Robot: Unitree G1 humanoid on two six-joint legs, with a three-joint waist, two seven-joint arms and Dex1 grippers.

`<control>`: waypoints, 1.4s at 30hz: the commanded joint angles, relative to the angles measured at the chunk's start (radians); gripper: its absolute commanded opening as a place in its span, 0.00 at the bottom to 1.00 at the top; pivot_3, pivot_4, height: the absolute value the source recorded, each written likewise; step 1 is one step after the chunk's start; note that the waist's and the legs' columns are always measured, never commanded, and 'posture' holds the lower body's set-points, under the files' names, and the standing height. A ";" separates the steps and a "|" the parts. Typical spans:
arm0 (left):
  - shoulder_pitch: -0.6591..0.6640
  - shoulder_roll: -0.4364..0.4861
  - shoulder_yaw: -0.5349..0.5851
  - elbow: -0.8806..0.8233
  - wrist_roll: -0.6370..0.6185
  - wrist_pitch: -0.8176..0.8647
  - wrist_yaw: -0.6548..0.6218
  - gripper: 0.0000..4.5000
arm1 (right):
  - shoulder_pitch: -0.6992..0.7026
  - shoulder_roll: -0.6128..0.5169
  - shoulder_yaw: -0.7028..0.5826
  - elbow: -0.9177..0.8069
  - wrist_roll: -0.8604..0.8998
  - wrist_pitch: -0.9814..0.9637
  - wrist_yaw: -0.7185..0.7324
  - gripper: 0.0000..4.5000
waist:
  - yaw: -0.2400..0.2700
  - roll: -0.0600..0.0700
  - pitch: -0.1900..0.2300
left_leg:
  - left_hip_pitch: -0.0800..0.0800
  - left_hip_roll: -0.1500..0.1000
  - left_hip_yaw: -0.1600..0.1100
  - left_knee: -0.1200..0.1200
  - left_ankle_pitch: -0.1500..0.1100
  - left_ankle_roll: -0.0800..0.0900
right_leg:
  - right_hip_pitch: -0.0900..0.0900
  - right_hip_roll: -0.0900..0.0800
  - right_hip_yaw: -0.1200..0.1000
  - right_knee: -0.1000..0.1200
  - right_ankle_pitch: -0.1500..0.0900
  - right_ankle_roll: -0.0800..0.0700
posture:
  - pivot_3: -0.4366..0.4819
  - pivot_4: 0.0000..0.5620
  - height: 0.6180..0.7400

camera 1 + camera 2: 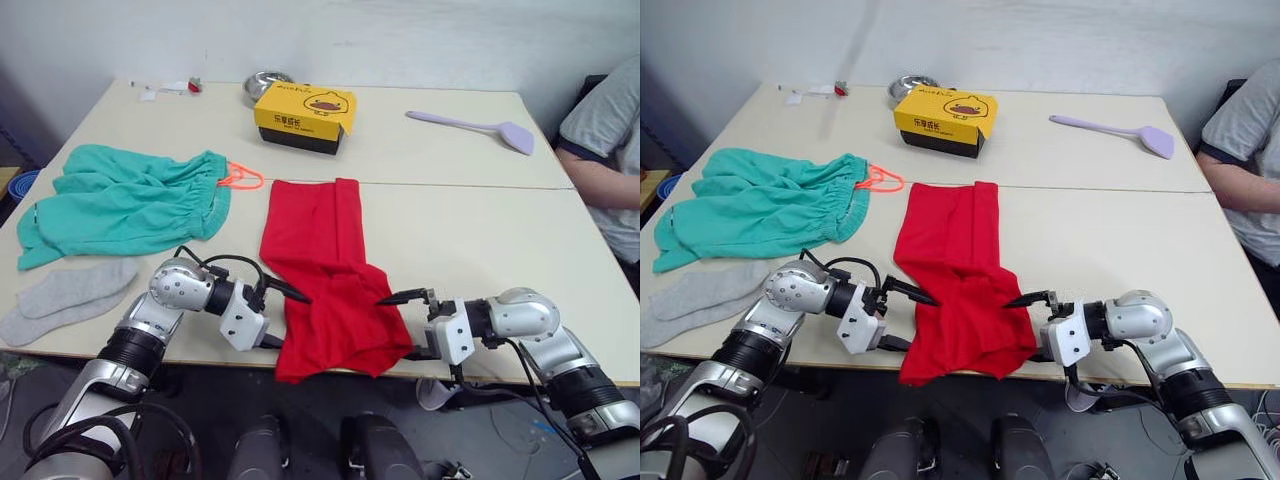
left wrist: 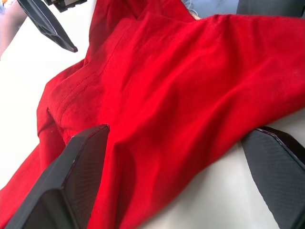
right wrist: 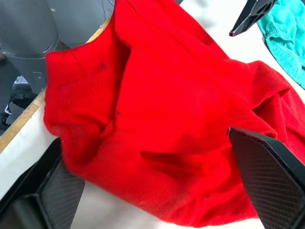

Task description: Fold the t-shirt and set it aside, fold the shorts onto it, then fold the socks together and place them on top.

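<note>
Both hands sit spread wide at the near desk (image 1: 480, 230) edge, the left hand (image 1: 285, 315) and right hand (image 1: 400, 320) facing each other across the bright red cloth t-shirt (image 1: 325, 275). It lies between them, its long axis running far to near, bunched near end overhanging the edge.

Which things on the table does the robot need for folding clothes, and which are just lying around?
For the job:
t-shirt
shorts
socks
left gripper, open beside the t-shirt
right gripper, open beside the t-shirt

Just lying about:
yellow box
purple spatula
metal bowl
</note>
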 commanded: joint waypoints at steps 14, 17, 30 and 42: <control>0.178 0.067 -0.070 -0.187 -0.170 0.328 -0.103 0.01 | 0.106 -0.034 0.002 -0.292 0.153 0.275 0.004 0.00 | 0.000 0.003 -0.002 | -0.001 -0.001 -0.001 0.000 0.001 0.004 | -0.001 -0.002 0.000 0.000 0.000 0.000 | 0.48 0.27 1.00; 0.263 0.146 -0.031 -0.365 -0.269 0.460 -0.130 0.01 | 0.146 -0.091 -0.003 -0.450 0.252 0.473 0.030 0.00 | -0.014 0.003 0.000 | -0.003 0.000 -0.001 -0.002 0.000 0.004 | -0.003 -0.002 0.000 0.001 -0.004 -0.001 | 0.48 0.27 1.00; 0.498 0.292 0.109 -0.638 -0.346 0.687 -0.128 0.01 | 0.299 -0.239 -0.033 -0.739 0.370 0.865 0.073 0.00 | -0.001 0.001 0.003 | -0.005 0.000 -0.004 -0.008 -0.002 -0.001 | -0.007 0.000 -0.003 0.000 -0.012 -0.006 | 0.48 0.27 1.00; 0.532 0.324 0.292 -0.689 -0.511 0.981 -0.087 0.01 | 0.078 -0.159 -0.066 -0.743 0.554 1.212 0.044 0.00 | -0.004 0.000 0.003 | -0.014 0.000 -0.003 -0.011 0.000 -0.002 | -0.018 0.000 -0.003 0.002 -0.012 -0.006 | 0.48 0.27 1.00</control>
